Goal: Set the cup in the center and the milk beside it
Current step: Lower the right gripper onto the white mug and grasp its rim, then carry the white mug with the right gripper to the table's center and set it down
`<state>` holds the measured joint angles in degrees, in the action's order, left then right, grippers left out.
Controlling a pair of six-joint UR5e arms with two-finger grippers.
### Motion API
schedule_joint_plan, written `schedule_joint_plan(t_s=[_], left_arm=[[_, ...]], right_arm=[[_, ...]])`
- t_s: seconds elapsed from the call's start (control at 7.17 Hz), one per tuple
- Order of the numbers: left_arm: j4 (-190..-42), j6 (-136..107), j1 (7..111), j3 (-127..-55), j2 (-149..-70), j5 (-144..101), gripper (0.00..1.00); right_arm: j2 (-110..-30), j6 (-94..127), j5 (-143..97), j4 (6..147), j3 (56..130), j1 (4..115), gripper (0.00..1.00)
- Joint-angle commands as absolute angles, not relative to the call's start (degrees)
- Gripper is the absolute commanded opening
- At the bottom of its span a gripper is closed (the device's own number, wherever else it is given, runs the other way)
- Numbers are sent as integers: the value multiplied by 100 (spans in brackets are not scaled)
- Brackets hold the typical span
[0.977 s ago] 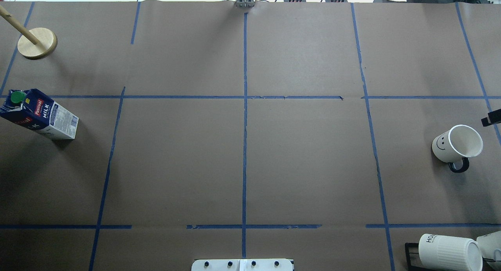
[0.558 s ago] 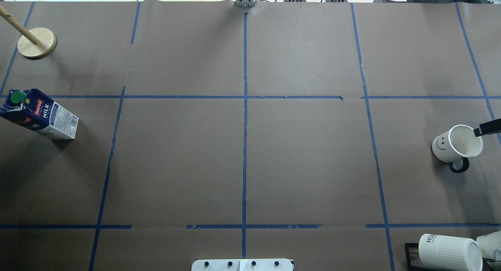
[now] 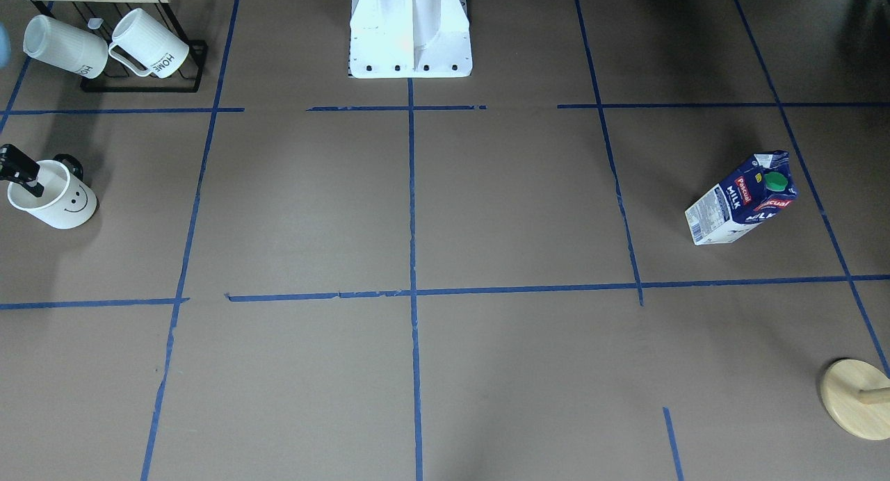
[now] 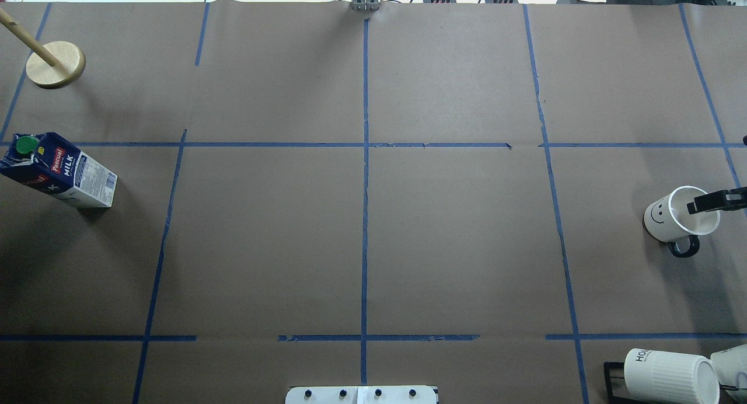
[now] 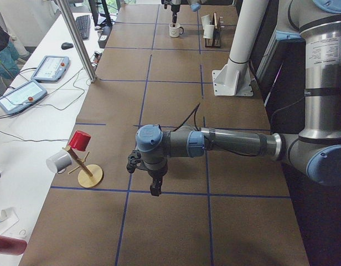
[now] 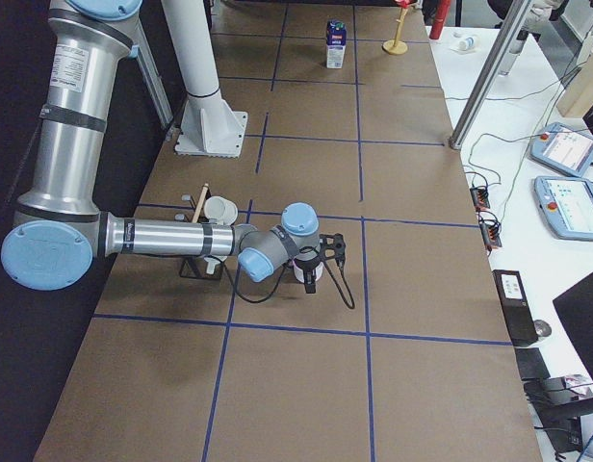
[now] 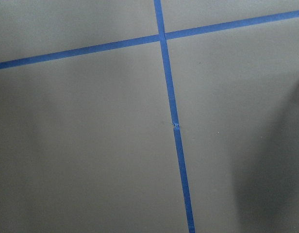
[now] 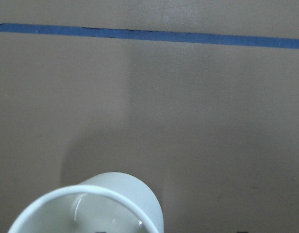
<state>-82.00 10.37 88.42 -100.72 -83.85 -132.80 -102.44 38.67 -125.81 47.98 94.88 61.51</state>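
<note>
Cup [image 4: 671, 220] under right tool [image 4: 707, 202] (milk [image 4: 61, 171] well apart)

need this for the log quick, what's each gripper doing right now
left gripper: cannot be told, it shows only in the side view.
right gripper: open, reaching into the mouth of the cup, holding nothing.

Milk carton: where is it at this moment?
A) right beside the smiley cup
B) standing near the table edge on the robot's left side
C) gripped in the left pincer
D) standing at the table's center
B: the overhead view shows the milk standing by itself near the edge of the table on the robot's left side, far from the middle.
</note>
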Motion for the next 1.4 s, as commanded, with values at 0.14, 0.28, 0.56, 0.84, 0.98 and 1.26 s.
schedule_joint_plan(t_s=[0.14,0.28,0.56,0.84,0.98,1.26], left_arm=[[-8200,1037,8842,-10072,-8385,-13280,100],[-8200,1037,8842,-10072,-8385,-13280,100],[-8200,1037,8842,-10072,-8385,-13280,100],[-8200,1037,8842,-10099,-8393,-13280,100],[-8209,1037,8842,-10090,-8394,-13280,100],[-8209,1037,8842,-10090,-8394,-13280,100]], right_arm=[[-10213,4061,-12577,4589,9404,5994,18],[-10213,4061,-12577,4553,9413,5977,13],[-10213,4043,-12621,4561,9474,5977,1],[-9856,4043,-12813,5041,9764,5985,0],[-9226,4052,-12797,5724,9799,5977,0],[-7952,4052,-12718,6641,9739,5505,0]])
